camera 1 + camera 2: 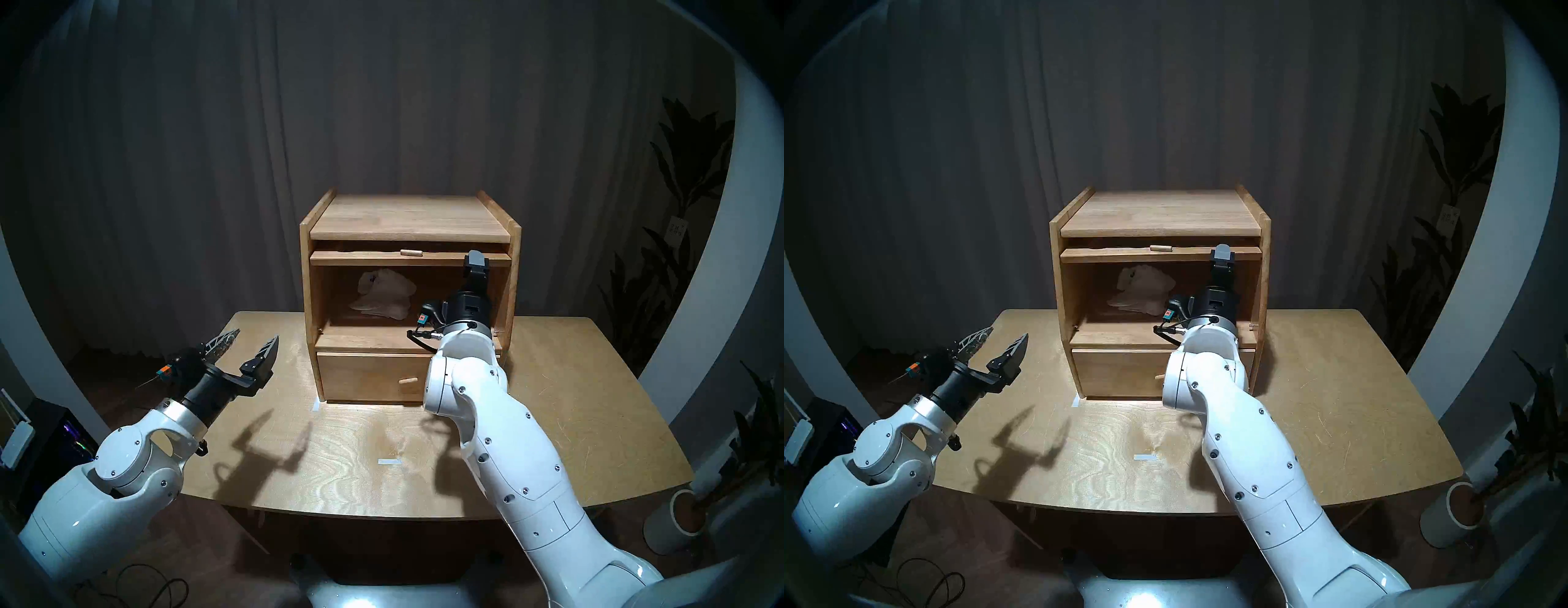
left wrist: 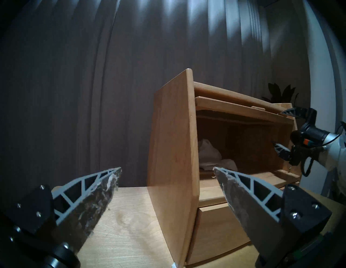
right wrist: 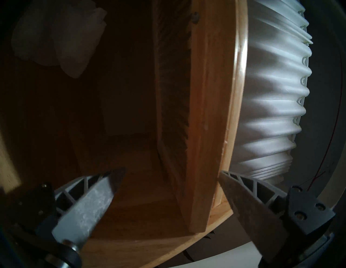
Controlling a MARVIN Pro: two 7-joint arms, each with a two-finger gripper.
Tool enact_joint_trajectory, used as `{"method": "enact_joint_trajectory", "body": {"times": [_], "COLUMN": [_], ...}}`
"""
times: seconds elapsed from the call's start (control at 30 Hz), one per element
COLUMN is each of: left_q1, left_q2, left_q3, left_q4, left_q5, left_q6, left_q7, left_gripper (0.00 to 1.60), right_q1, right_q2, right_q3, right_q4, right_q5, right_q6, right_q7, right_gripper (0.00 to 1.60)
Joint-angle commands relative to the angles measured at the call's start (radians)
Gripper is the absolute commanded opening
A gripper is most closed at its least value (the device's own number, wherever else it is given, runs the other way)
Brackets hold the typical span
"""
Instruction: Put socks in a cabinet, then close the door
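Your socks (image 1: pixel 384 294) already lie heaped at the back left of the cabinet (image 1: pixel 409 293), so what you handle now is the door (image 1: pixel 409 257), lifted flat and slid in under the top with only its front edge and peg (image 1: pixel 411 252) showing. Judge it stiff and fairly light, but its window looks like glass, so ease it out and down, don't let it drop. Take it by the front edge or the peg. Your right gripper (image 3: pixel 171 173) stands wide and empty at the right end of that edge, one finger above it, one below, as the wrist view shows. Your left gripper (image 1: pixel 253 337) hangs wide and empty off to the cabinet's left, over the table (image 1: pixel 594 403). A small dark mark shows on the socks, too small to read; no other writing is legible
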Motion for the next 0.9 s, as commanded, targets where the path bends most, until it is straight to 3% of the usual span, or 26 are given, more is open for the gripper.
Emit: {"method": "enact_joint_trajectory", "body": {"times": [0.0,0.23,0.47,0.7,0.87], "left_q1": [0.032,0.043,0.044,0.045,0.045], "left_q2": [0.047,0.053,0.054,0.056,0.057], "left_q3": [-0.055,-0.079,-0.085,-0.087,-0.087], "left_q4": [0.015,0.042,0.053,0.056,0.057], "left_q5": [-0.089,-0.148,-0.17,-0.178,-0.18], "left_q6": [-0.023,-0.017,-0.013,-0.012,-0.013], "left_q7": [-0.122,-0.231,-0.271,-0.282,-0.284], "left_gripper": [1.6,1.6,1.6,1.6,1.6], "right_q1": [0.062,0.021,-0.001,0.013,0.053], "right_q2": [-0.043,-0.026,0.008,0.022,0.022], "right_q3": [-0.022,-0.029,0.005,0.053,0.051], "right_q4": [-0.011,-0.08,-0.128,-0.106,-0.066], "right_q5": [-0.02,0.055,0.104,0.184,0.229], "right_q6": [0.009,-0.045,-0.065,-0.117,-0.18], "right_q7": [0.047,0.068,0.07,0.023,-0.01], "right_gripper": [1.6,1.6,1.6,1.6,1.6]}}
